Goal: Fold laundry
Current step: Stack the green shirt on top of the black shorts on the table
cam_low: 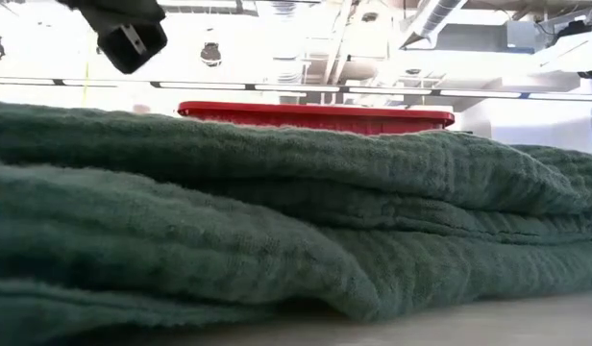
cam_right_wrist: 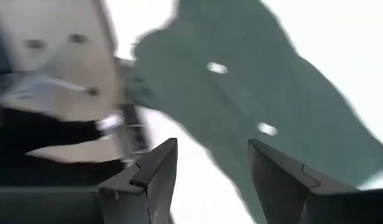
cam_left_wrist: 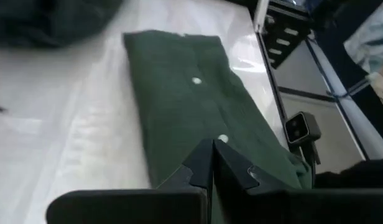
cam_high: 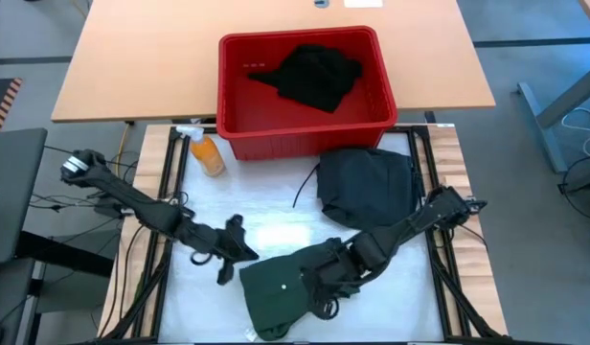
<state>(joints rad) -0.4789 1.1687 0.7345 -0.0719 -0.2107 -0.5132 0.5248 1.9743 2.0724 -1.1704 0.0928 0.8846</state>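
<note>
White tabletop first: red basket at the back holding black cloth, dark garment in front, folded green shirt nearest (buttons up). Left tool closed beside it, right tool open over it.

Folded green shirt flat on white table; left fingers closed together
</note>
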